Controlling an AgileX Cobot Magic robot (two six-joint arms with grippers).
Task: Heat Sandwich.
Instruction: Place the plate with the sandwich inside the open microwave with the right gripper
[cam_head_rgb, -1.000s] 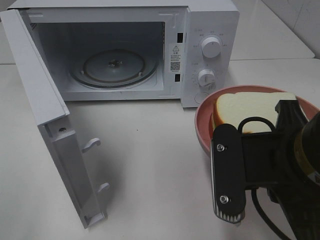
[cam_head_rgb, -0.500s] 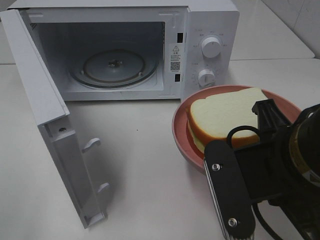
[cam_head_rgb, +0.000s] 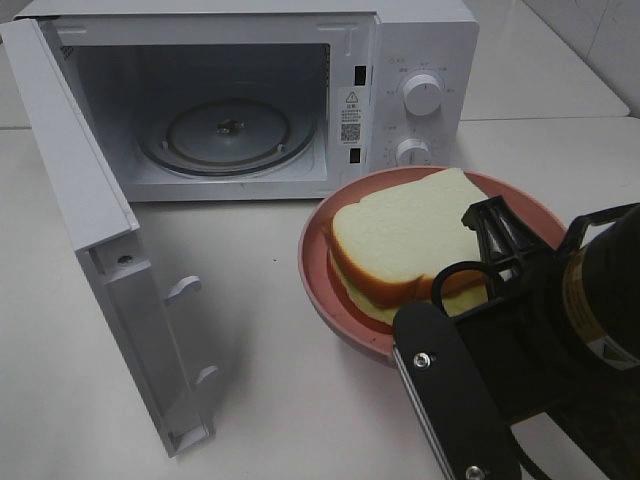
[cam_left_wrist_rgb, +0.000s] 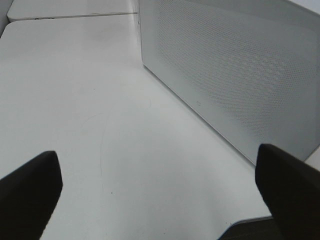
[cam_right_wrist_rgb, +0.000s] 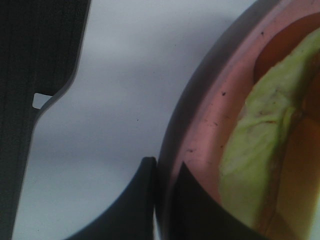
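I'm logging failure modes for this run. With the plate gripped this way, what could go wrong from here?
1. The right gripper pinches only the rim of the plate, so the plate may tilt or slip.
2. The sandwich lies loose and might slide off.
3. The plate is in front of the control panel of the microwave, so it may bump the frame going in.

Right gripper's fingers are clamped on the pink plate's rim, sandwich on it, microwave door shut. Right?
No. The microwave door is open, swung out on its left hinge; the exterior high view shows it. The rest holds: the right gripper clamps the rim of the pink plate, with the sandwich on it.
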